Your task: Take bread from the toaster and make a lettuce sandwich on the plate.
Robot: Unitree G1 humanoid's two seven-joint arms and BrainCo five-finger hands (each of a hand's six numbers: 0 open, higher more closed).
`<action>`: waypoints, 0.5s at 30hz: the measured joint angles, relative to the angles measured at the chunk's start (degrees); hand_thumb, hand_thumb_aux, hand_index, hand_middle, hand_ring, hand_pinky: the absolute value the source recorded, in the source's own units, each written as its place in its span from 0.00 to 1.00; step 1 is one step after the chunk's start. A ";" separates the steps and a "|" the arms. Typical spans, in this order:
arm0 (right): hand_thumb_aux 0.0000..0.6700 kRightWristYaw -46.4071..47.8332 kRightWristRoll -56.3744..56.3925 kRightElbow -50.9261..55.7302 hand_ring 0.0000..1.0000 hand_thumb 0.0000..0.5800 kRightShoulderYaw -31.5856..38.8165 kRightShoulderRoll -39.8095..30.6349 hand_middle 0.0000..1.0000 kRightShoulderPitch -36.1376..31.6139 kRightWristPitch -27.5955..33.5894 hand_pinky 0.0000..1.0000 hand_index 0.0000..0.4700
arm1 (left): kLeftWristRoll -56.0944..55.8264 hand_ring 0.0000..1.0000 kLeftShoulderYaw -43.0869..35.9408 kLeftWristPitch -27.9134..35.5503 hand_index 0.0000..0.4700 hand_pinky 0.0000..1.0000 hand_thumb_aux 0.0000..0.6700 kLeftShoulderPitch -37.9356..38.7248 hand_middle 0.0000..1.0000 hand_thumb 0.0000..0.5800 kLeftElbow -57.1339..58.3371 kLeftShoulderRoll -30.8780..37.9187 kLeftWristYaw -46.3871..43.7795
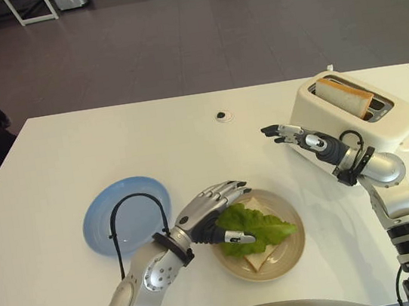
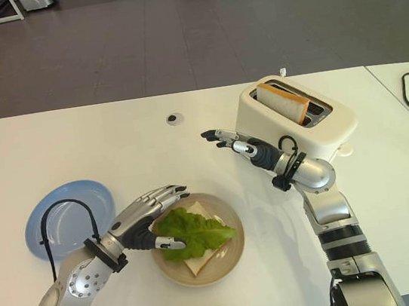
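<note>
Right eye view catches a black cable (image 2: 406,83) at the worktop (image 2: 111,136) edge, left hand (image 1: 204,215) spread over lettuce (image 1: 259,225), thumb touching, right hand (image 1: 294,137) flat, fingers apart, beside toaster (image 1: 402,121).

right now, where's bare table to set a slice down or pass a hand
Free: table behind the blue plate; the strip between tan plate and black knob. Crowded: the tan plate, left hand at the lettuce; the toaster front, where the right hand hangs.

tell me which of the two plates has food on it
The round beige plate, right of the pale blue plate: it alone carries a bread slice and green lettuce leaf.
</note>
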 measured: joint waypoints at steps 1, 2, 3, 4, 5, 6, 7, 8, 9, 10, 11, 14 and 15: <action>0.00 -0.01 0.00 -0.03 0.00 0.00 0.00 0.00 0.00 0.00 -0.01 0.00 0.00 | -0.04 0.00 0.46 -0.01 0.00 0.00 0.00 0.62 0.00 0.00 -0.96 0.04 -0.04; 0.00 -0.08 -0.07 -0.28 0.00 0.00 0.00 -0.03 0.00 0.00 -0.29 0.00 0.00 | -0.52 0.00 0.93 -0.02 0.00 0.00 0.00 1.01 0.00 0.00 -1.75 0.05 -0.06; 0.00 -0.44 -1.18 -1.17 0.00 0.00 -0.05 -0.55 0.00 -0.04 -1.66 0.00 0.00 | -1.67 0.00 1.54 -0.03 0.00 0.00 0.00 1.34 0.00 0.00 -2.64 0.01 -0.06; 0.00 -0.84 -2.20 -2.92 0.00 0.00 -0.59 -1.41 0.00 -0.25 -3.00 0.00 0.00 | -4.03 0.00 2.68 -0.19 0.00 0.00 0.00 1.74 0.00 0.00 -3.73 -0.51 0.27; 0.00 -2.14 -4.19 -4.44 0.00 0.00 -1.80 -2.64 0.00 -1.23 -4.58 0.00 0.00 | -7.40 0.00 3.99 -0.48 0.00 0.00 0.00 2.01 0.00 0.00 -4.59 -1.65 1.35; 0.00 -4.40 -7.34 -5.64 0.00 0.00 -3.94 -5.15 0.00 -3.97 -6.61 0.00 0.00 | -11.89 0.00 5.44 -0.99 0.00 0.00 0.00 2.46 0.00 0.00 -5.66 -3.70 2.54; 0.00 -6.57 -10.45 -5.47 0.00 0.00 -5.83 -7.75 0.00 -6.94 -7.92 0.00 0.00 | -16.21 0.00 6.49 -1.57 0.00 0.00 0.00 3.02 0.00 0.00 -5.92 -5.58 3.81; 0.00 -9.59 -14.39 -3.73 0.00 0.00 -8.54 -11.95 0.00 -12.14 -9.25 0.00 0.00 | -21.68 0.00 7.90 -2.19 0.00 0.00 0.00 3.59 0.00 0.00 -6.00 -8.13 5.18; 0.00 -11.94 -17.56 -0.83 0.00 0.00 -9.56 -15.33 0.00 -15.69 -10.50 0.00 0.00 | -25.62 0.00 8.53 -2.49 0.00 0.00 0.00 4.00 0.00 0.00 -5.87 -9.67 5.77; 0.00 -14.30 -21.35 2.62 0.00 0.00 -9.15 -17.28 0.00 -17.35 -11.75 0.00 0.00 | -27.32 0.00 8.87 -2.77 0.00 0.00 0.00 4.08 0.00 0.00 -5.64 -10.33 5.95; 0.00 -17.58 -26.83 8.28 0.00 0.00 -8.16 -20.20 0.00 -18.85 -12.48 0.00 0.00 | -28.65 0.00 9.10 -3.04 0.00 0.00 0.00 4.09 0.00 0.00 -5.28 -11.05 6.07; 0.00 -25.06 -37.15 22.42 0.00 0.00 -4.23 -25.03 0.00 -20.15 -13.40 0.00 0.00 | -29.26 0.00 9.12 -3.85 0.00 0.00 0.00 3.99 0.00 0.00 -3.91 -11.61 6.02; 0.00 -26.44 -38.66 25.70 0.00 0.00 -3.07 -25.45 0.00 -20.23 -13.74 0.00 0.00 | -29.26 0.00 9.49 -4.31 0.00 0.00 0.00 3.95 0.00 0.00 -3.80 -11.60 5.97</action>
